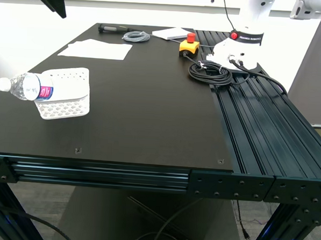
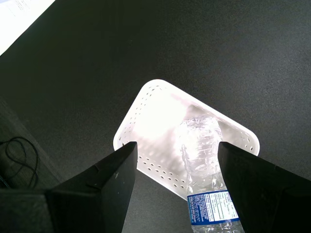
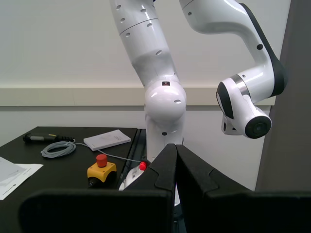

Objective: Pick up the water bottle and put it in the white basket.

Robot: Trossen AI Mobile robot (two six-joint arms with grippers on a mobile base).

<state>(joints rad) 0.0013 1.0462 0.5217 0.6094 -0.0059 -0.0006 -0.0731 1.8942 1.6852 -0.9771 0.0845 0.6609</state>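
The small clear plastic water bottle (image 1: 26, 86) with white cap is seen lying across the squarish white perforated plastic basket (image 1: 69, 105), neck overhanging, released beneath the wide-parted, empty first gripper (image 2: 177, 167), while the second gripper (image 3: 176, 165) is kept closed, holding nothing.

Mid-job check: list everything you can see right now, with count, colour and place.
water bottle: 1, clear, white cap, lying in the basket, neck overhanging
white basket: 1, exterior view's left
paper sheets: white, far left of exterior view
emergency stop button: 1, yellow and red, far side
coiled cable: 1, black, by the white robot arm's base
my first gripper: open above the basket
my second gripper: shut, empty
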